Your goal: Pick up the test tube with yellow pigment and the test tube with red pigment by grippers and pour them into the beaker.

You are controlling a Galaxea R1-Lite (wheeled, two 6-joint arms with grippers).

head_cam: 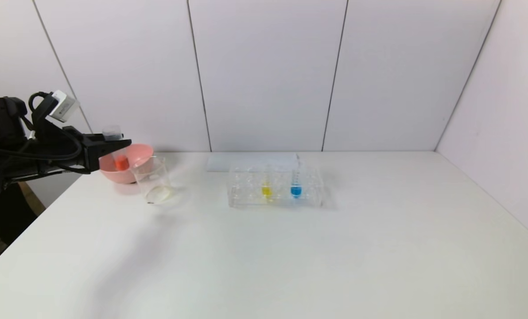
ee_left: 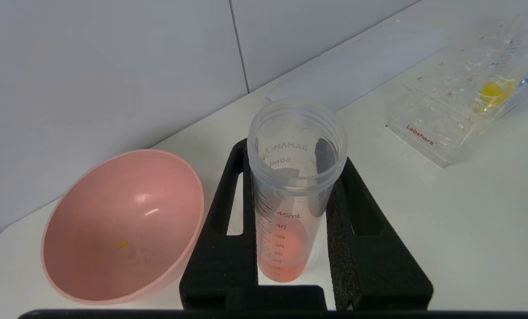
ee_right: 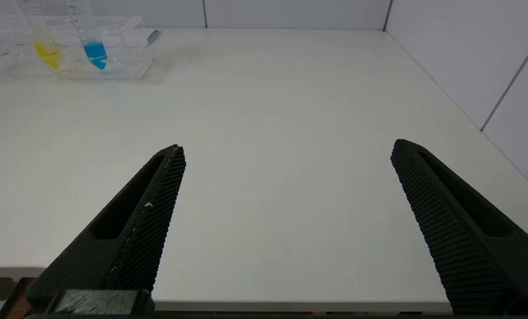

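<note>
- Gripping the test tube with red pigment (ee_left: 286, 212), the left gripper (ee_left: 290, 230) has its black fingers (ee_left: 228, 248) pressed against both sides of the tube's body, holding it upright with the open mouth up and orange-red liquid low in the base.
- Just under and beside that gripper stands the beaker (head_cam: 153, 180); the pink bowl (ee_left: 122, 226) sits close on its other side, near the table's back edge and left end.
- From the head view, the gripper tips cover the tube's middle and overlap the bowl, so height above the beaker is hard to judge.
- Well away toward the table's middle, the clear tube rack (head_cam: 275, 188) holds the test tube with yellow pigment (head_cam: 266, 189) beside the blue-liquid tube (head_cam: 296, 189).
- The right gripper (ee_right: 286, 153) hangs spread wide, holding nothing, over bare tabletop near the front edge.
</note>
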